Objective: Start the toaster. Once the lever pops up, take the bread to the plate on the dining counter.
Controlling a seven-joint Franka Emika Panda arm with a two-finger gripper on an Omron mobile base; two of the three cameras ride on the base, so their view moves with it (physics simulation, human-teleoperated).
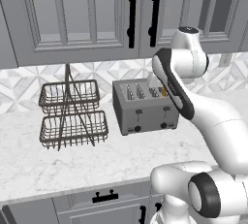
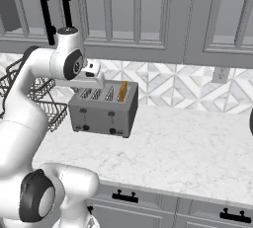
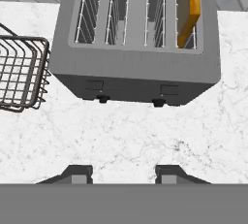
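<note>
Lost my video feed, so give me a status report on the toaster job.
Gripper open, empty, above counter in front of toaster. Bread standing in rightmost slot, poking up. Wire rack left of toaster, off the path.

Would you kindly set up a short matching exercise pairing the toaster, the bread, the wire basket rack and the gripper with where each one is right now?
Things:
1. toaster
2. bread
3. wire basket rack
4. gripper

Places:
A. standing in the toaster's rightmost slot
B. on the worktop, left of the toaster
C. above the worktop, in front of the toaster, jaws apart
D. on the marble worktop, below the grey cabinets

Pairs: 1-D, 2-A, 3-B, 4-C
</note>
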